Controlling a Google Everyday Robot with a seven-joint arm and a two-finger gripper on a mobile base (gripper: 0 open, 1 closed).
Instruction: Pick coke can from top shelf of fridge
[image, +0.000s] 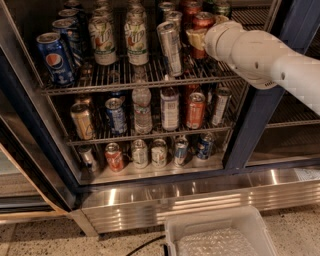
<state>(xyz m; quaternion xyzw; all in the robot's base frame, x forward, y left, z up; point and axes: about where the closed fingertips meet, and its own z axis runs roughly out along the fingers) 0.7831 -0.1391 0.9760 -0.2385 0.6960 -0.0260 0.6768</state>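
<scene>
Reaches into fridge (250, 125) with gripper (196, 39) at coke can (204, 21) on top shelf (125, 77), lined up for grasp; jaws partly open, cannot tell if closing.

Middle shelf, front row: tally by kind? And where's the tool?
Gold can: 1
Blue can: 1
Red can: 1
Slim silver can: 1
White-labelled bottle: 1
Clear bottle: 1
Total: 6
Tool: at the right end of the top shelf, against the upper red cans.

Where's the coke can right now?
Camera view: the coke can sits on the top shelf, right side, just right of the slim silver can, the gripper in front of it.
</scene>
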